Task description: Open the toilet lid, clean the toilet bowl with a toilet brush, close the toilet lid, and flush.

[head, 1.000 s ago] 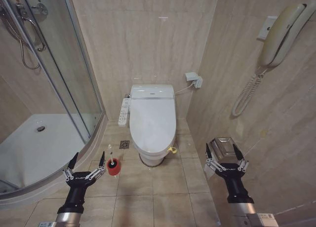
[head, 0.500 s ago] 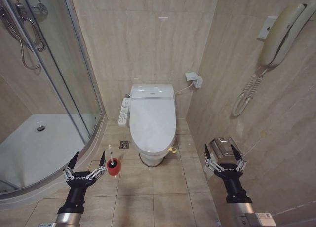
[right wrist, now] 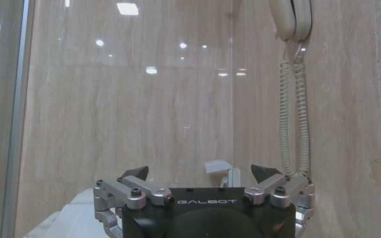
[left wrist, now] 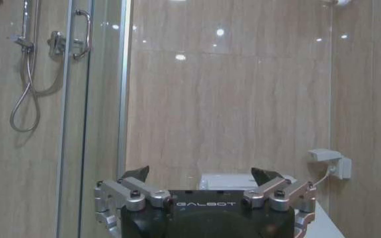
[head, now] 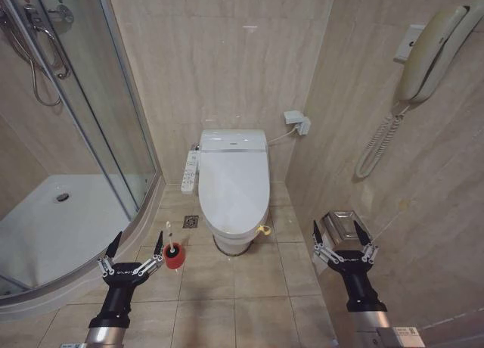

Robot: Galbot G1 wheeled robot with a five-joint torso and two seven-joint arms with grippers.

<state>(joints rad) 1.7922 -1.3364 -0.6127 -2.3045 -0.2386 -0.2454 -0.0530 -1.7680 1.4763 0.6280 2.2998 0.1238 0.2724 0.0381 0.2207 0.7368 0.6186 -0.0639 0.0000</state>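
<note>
Bathrm: toilet lid (head: 234, 183), shower stall (head: 68, 136)

I count one toilet, its single toilet lid (head: 234, 183) down, one narrow button panel (head: 189, 172) on its left side and one yellow strap loop (head: 264, 230) at its near right. One toilet brush (head: 173, 250) stands in one red holder (head: 174, 259) on the floor at near left. I have two grippers: the left gripper (head: 137, 246) and the right gripper (head: 340, 236). One wall phone (head: 432, 49) hangs far right, one shower hose (head: 34, 60) far left, one floor drain (head: 190, 222).
</note>
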